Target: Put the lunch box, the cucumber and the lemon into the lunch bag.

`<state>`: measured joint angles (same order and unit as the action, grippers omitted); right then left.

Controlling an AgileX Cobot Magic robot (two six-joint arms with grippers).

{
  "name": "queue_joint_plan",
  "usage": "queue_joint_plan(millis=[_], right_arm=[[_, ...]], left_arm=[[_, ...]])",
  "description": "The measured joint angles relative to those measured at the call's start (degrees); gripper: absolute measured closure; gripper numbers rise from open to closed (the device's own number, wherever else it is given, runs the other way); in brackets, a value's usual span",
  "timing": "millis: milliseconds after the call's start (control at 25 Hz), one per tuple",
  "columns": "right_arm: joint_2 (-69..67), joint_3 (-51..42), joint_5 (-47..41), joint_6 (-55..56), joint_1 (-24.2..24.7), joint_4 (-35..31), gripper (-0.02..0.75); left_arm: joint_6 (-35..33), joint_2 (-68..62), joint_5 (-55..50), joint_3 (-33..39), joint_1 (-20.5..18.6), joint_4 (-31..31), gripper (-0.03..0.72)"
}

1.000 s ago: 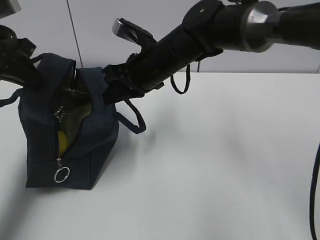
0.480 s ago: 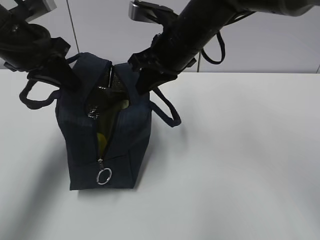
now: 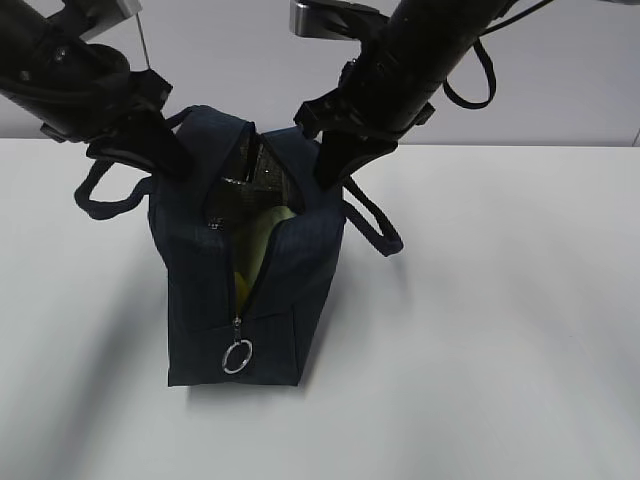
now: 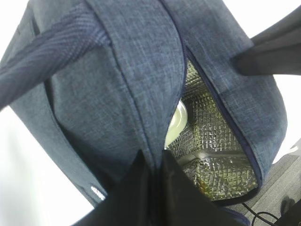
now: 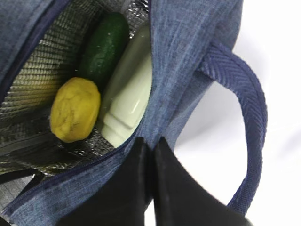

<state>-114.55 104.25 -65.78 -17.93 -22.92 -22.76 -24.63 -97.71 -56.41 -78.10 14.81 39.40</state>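
Observation:
The navy lunch bag (image 3: 205, 285) stands on the white table, its top zipper open. My left gripper (image 3: 178, 165) is shut on the bag's left rim (image 4: 141, 94), and my right gripper (image 3: 328, 178) is shut on its right rim (image 5: 188, 61); together they hold the mouth apart. In the right wrist view the yellow lemon (image 5: 75, 110), the dark green cucumber (image 5: 103, 47) and the lunch box (image 5: 129, 94) with its sage-green lid lie together on the silver lining. The left wrist view catches only a sliver of the lunch box (image 4: 178, 123). My left gripper (image 4: 155, 157) and right gripper (image 5: 149, 143) pinch fabric.
The white table (image 3: 500, 330) stretches right of and in front of the bag. A grey panelled wall (image 3: 570, 70) stands behind. The bag's loop handles (image 3: 375, 225) hang out to each side, and the metal ring pull (image 3: 237, 357) dangles at the near end.
Both arms have carried the lunch bag to the right across the table, still holding its rims. The right arm now stands steeper above it.

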Motion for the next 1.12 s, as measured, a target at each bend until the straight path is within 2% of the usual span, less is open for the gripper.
queue_joint_plan(millis=[240, 640, 1120], right_arm=[[0.0, 0.0, -1.3, 2.0, 0.0, 3.7, 0.736], [1.3, 0.0, -1.6, 4.3, 0.1, 6.9, 0.737], [2.0, 0.0, -2.2, 5.6, 0.1, 9.2, 0.737]], left_arm=[[0.0, -0.6, 0.8, 0.0, 1.6, 1.1, 0.695], [0.0, -1.7, 2.5, 0.0, 1.9, 2.4, 0.696], [-0.1, -5.1, 4.9, 0.0, 4.6, 4.7, 0.696]])
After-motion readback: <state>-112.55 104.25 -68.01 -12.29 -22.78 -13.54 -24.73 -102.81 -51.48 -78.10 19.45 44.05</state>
